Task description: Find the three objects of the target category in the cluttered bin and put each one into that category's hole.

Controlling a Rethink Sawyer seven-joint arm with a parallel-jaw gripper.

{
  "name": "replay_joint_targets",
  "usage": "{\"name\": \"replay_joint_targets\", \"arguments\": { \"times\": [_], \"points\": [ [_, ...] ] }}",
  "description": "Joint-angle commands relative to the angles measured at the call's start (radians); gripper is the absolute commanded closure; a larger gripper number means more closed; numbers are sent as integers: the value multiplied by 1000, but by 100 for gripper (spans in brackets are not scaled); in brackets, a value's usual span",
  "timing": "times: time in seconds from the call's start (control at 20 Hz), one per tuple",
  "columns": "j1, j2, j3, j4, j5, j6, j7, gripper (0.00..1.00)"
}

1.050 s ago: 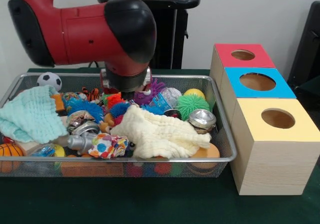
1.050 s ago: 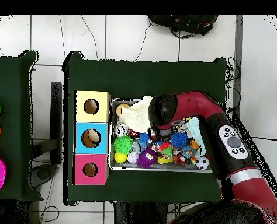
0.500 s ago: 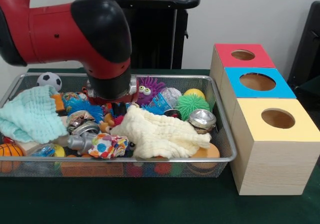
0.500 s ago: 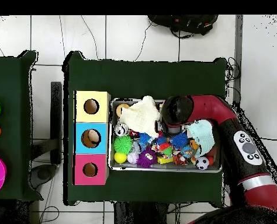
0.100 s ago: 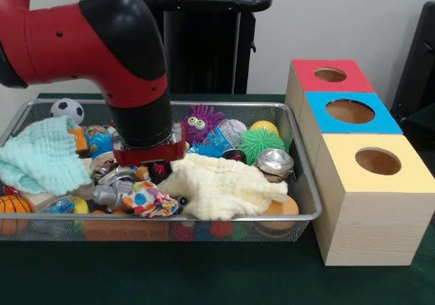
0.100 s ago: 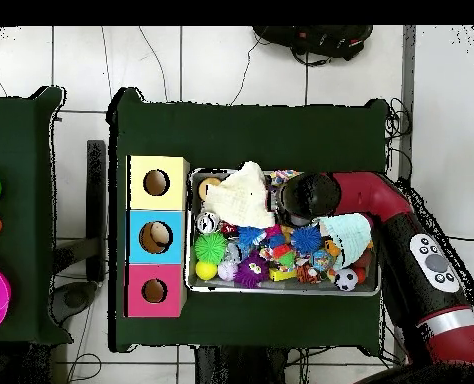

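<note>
Since the arm shifted lower into the bin, the end effector's state stays untellable.

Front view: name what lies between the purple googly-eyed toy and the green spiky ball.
In the front view, a blue wrapped item and a pale ball lie between the purple toy and the green spiky ball.

Bin: fine wire mesh with a polished metal rim. 
Cream cloth: soft, crinkled weave, matt. 
Mint cloth: same crinkled weave, matt. 
Three boxes: pale wood-grain sides, matt painted tops in red, blue and yellow. 
Bell: shiny, reflective metal. 
Green ball and purple toy: rubbery, spiky surfaces. 
Soccer ball: smooth, glossy. 
Arm: glossy red and black plastic shell. 
Worktop: dark green, matt, felt-like cover.
</note>
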Motion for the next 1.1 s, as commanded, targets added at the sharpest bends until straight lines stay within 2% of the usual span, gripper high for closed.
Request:
{"name": "replay_joint_targets", "arguments": {
  "times": [0.05, 0.45, 0.75, 0.9, 1.1],
  "points": [
    [20, -4, 32, 63, -26, -28, -244, 0],
    [42, -14, 3, 41, -3, 51, -239, 0],
    [67, -27, -22, 15, 21, 152, -234, 0],
    [61, -84, -19, 21, 48, 230, -252, 0],
    [83, -99, -30, -7, 37, 287, -262, 0]
  ]
}}
